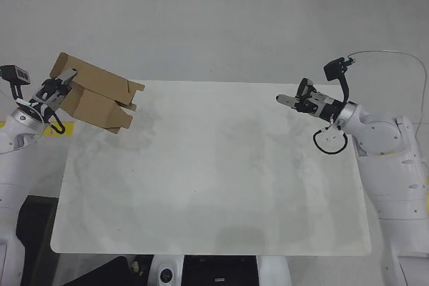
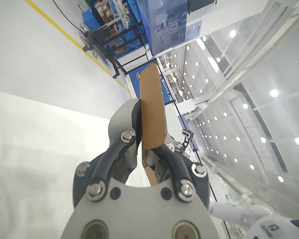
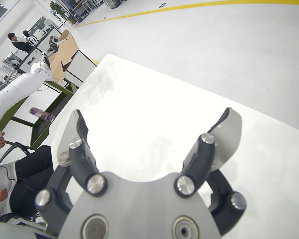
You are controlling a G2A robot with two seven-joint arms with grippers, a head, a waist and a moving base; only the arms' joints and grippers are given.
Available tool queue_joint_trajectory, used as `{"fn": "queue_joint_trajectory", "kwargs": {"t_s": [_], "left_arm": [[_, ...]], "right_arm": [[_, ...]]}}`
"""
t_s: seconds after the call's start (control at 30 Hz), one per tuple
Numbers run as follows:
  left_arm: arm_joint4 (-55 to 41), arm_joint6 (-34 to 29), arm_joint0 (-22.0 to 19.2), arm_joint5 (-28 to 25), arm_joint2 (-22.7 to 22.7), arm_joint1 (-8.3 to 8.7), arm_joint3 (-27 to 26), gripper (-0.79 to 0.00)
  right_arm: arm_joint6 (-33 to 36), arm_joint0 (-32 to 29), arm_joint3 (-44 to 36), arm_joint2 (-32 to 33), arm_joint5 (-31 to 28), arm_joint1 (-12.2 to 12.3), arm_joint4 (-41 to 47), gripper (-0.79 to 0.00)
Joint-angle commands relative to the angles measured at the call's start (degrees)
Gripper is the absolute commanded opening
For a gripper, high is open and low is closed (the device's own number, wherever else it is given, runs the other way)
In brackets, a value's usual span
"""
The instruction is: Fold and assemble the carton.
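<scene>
Bright, even overhead light; the white table point(image 3: 149, 95) glares, and the wrist views bend at their edges.

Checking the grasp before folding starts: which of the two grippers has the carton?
The left gripper: it is shut on the carton, while the right gripper is open and holds nothing.

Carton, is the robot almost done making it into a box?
Not nearly. Done: the carton is picked up, by the table's corner. In hand: the left gripper is shut on one flap. Left: all the folding; the flaps hang loose and the right gripper is open, empty.
</scene>
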Motion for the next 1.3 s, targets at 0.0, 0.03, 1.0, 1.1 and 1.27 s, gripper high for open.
{"fn": "queue_joint_trajectory", "kwargs": {"t_s": [0.0,0.03,1.0,1.1,1.27], "left_arm": [[0.29,-2.23,-1.97,-0.09,1.67,-0.7,0.43,-0.785],[0.19,-3.85,-2.82,-0.03,2.57,-1.1,0.5,-0.785],[4.74,-16.39,-10.86,3.22,24.43,-6.84,-10.03,-0.785],[5.07,-15.9,-11.22,2.73,26.29,-6.78,-11.29,-0.785],[4.45,-15.77,-11.6,2.6,29.71,-6.57,-14.03,-0.785]], "right_arm": [[0.0,0.0,0.0,0.0,0.0,0.0,0.0,0.0],[0.0,0.0,0.0,0.0,0.0,0.0,0.0,0.0],[1.52,-1.15,-0.53,-1.37,0.28,-0.03,2.67,0.0],[5.72,0.03,1.28,-3.58,-0.91,-0.18,6.94,0.0],[12.02,3.95,6.59,-9.37,-3.46,-1.15,15.27,0.0]]}}
